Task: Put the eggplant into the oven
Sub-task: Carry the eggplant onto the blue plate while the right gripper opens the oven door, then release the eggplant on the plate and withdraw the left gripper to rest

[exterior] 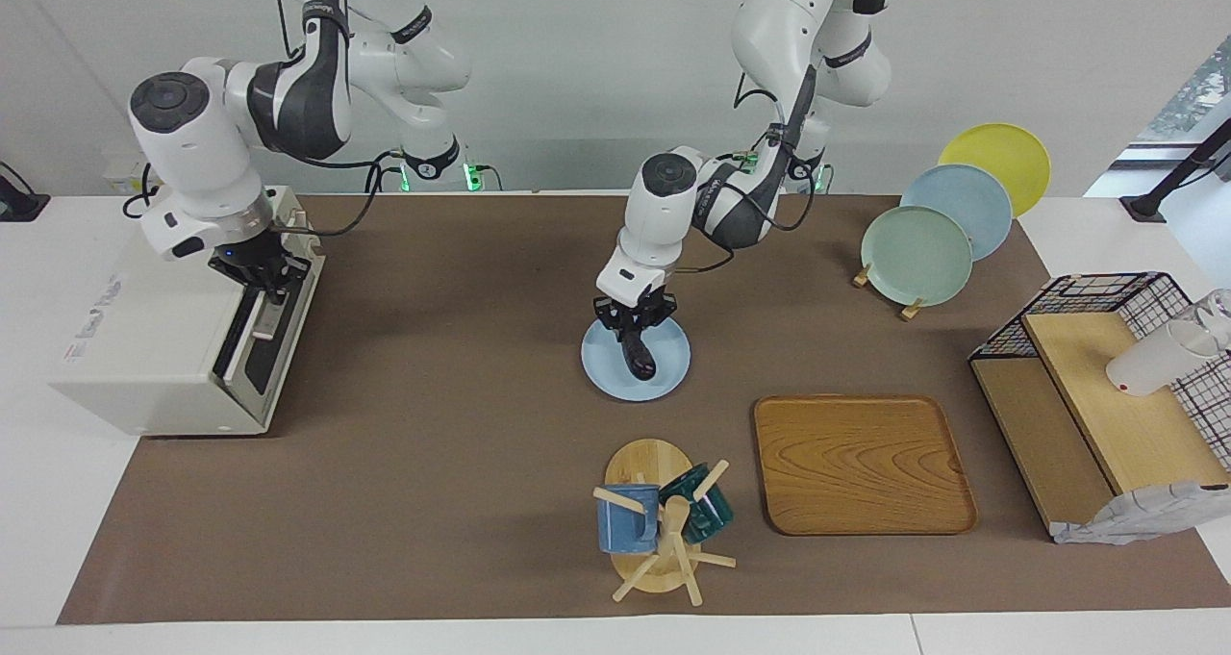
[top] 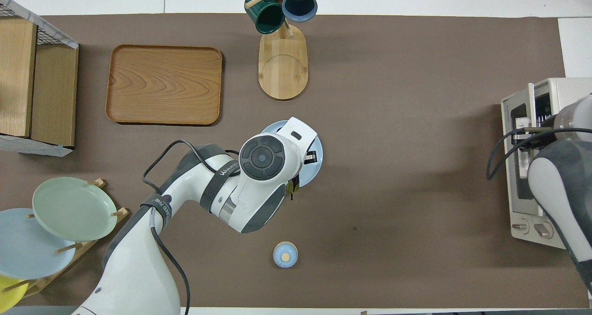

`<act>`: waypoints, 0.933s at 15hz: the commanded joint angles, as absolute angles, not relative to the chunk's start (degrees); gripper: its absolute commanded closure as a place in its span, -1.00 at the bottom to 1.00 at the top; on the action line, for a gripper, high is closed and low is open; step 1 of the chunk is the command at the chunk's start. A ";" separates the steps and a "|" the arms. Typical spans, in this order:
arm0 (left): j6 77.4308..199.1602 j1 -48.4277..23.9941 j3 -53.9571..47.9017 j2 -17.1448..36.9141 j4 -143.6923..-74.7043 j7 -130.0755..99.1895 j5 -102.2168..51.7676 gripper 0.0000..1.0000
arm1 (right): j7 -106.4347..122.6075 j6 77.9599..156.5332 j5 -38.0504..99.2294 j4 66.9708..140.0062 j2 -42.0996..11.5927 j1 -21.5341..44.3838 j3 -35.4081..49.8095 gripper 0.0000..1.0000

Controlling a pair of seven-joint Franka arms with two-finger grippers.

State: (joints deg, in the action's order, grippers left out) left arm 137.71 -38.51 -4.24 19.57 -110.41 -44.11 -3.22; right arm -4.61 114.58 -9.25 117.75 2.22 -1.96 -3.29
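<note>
The dark eggplant point(exterior: 639, 355) lies on a light blue plate point(exterior: 673, 378) in the middle of the table. My left gripper point(exterior: 635, 320) is down on it, fingers shut on its middle. In the overhead view the left hand point(top: 263, 157) covers most of the plate point(top: 317, 160), and only the stem tip point(top: 292, 188) shows. The white oven point(exterior: 163, 347) stands at the right arm's end of the table. My right gripper point(exterior: 260, 272) is at the top edge of its dark glass door point(exterior: 260, 357), which stands about upright. It also shows in the overhead view point(top: 532, 137).
A wooden tray point(exterior: 861, 463) and a mug tree point(exterior: 664, 516) with two mugs lie farther from the robots than the plate. A plate rack point(exterior: 947, 222) and a wire-and-wood shelf point(exterior: 1106, 395) stand at the left arm's end. A small blue round lid point(top: 285, 255) sits nearer to the robots.
</note>
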 commanded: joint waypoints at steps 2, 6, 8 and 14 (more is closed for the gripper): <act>137.81 -38.50 -3.78 19.60 -109.86 -43.77 -3.34 -1.00 | -7.46 130.40 -9.40 123.47 -3.95 -1.85 -3.34 1.00; 128.87 -32.10 -3.60 16.18 -105.57 -41.67 -3.34 -1.00 | -10.55 134.64 -9.40 123.75 -7.82 -0.44 -3.34 1.00; 124.04 -28.06 -3.60 13.55 -103.98 -38.95 -3.34 -1.00 | -10.72 136.14 -9.06 123.66 -10.09 -0.35 -3.34 1.00; 110.76 -12.59 -3.52 10.38 -96.95 -21.83 -3.25 -1.00 | -15.45 134.94 -2.39 119.38 -13.71 2.97 -2.20 1.00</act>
State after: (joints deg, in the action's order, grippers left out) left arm 114.66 -16.89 -2.88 11.14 -98.90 -27.19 -3.21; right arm -13.81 136.77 -3.46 124.27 -11.75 2.82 -1.20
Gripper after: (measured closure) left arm 0.000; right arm 0.991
